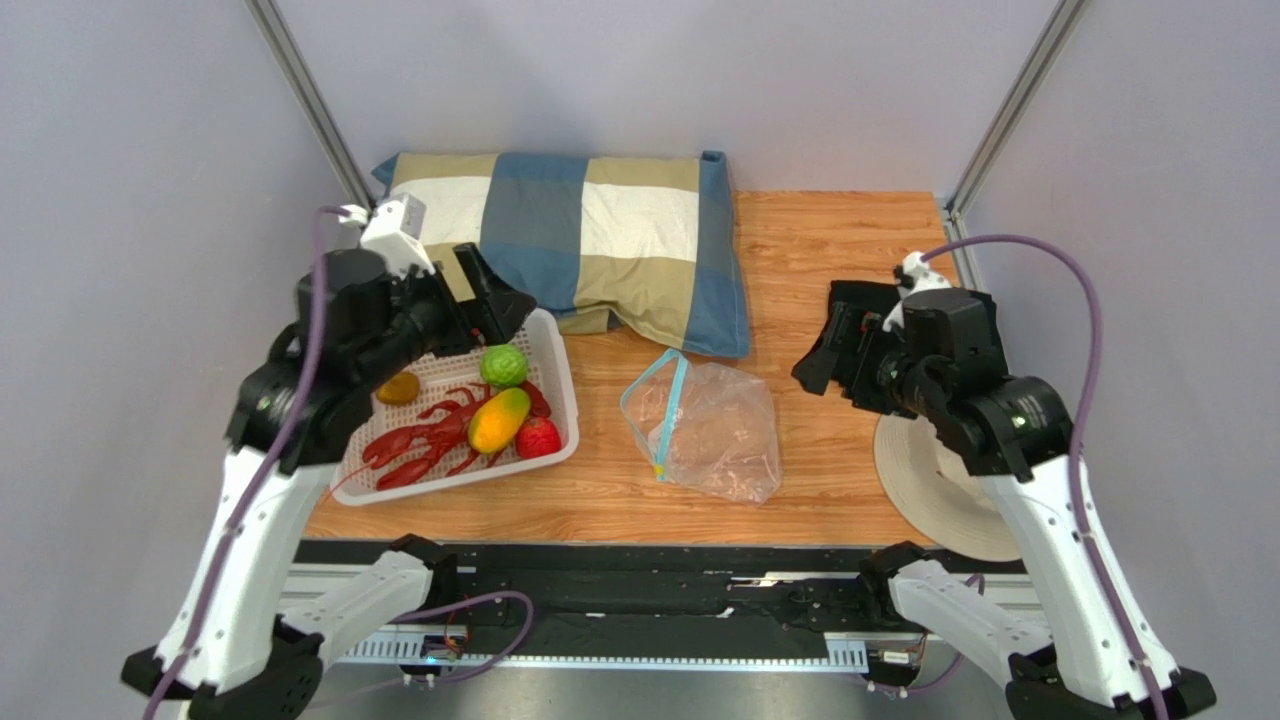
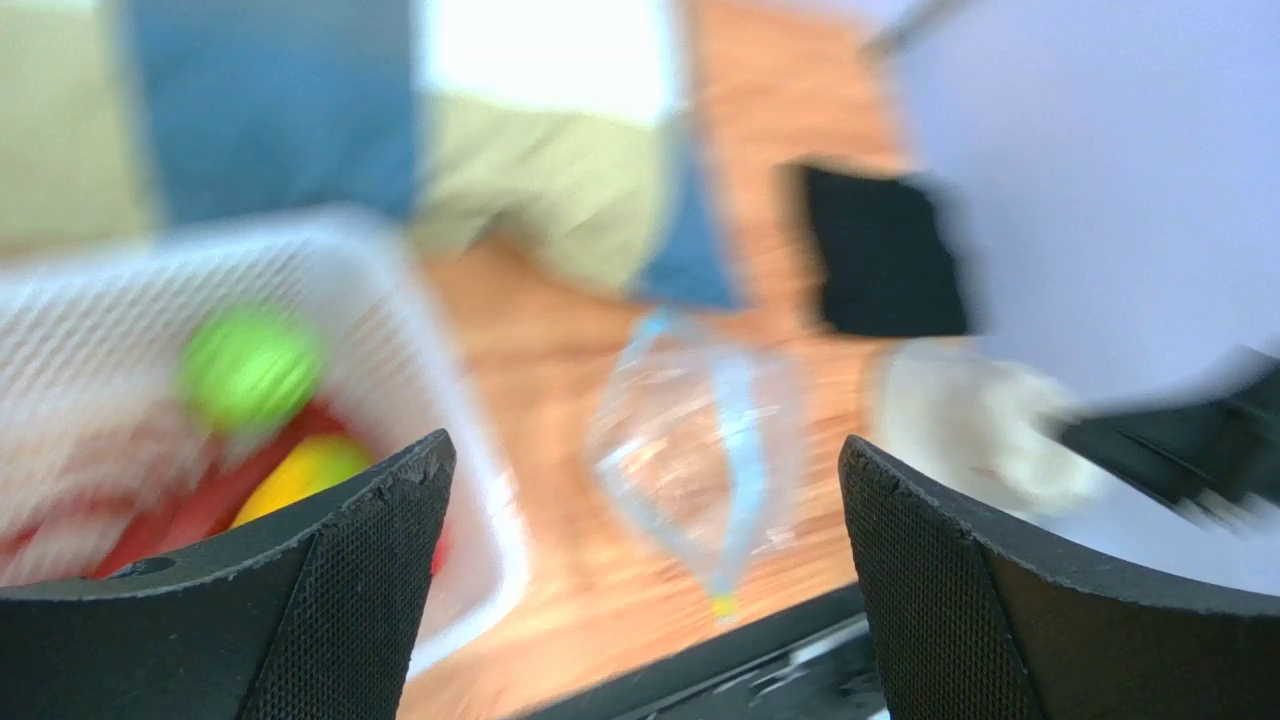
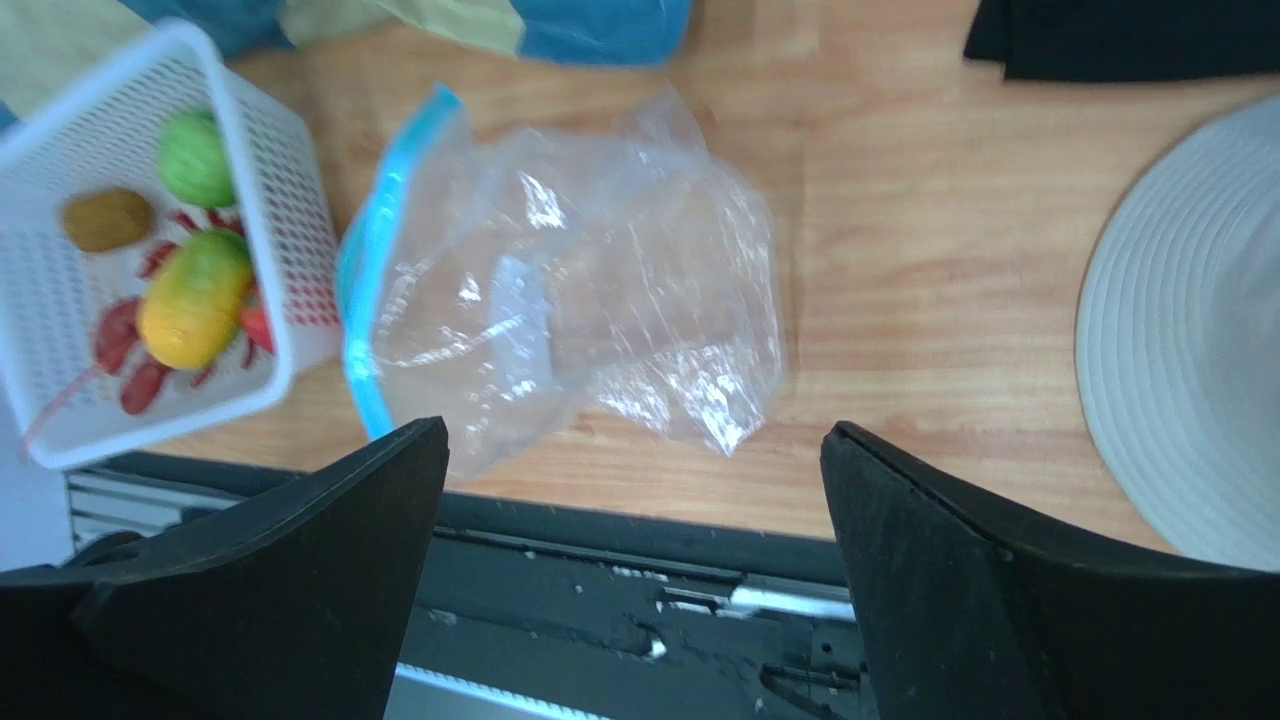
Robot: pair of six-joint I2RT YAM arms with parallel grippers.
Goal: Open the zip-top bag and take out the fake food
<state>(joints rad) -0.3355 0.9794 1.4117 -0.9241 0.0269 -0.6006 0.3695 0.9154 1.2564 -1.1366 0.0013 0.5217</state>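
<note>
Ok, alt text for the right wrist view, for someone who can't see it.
A clear zip-top bag, apparently empty, lies crumpled on the wooden table, its blue zipper toward a white basket holding the fake food. The right gripper frames the foreground, fingers open.

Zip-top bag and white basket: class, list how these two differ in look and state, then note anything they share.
The zip-top bag is clear and crumpled, with a blue zipper strip; the white basket is opaque, perforated and keeps its shape. The bag lies flat and looks empty; the basket holds the fake food. Both rest on the wooden table.
</note>
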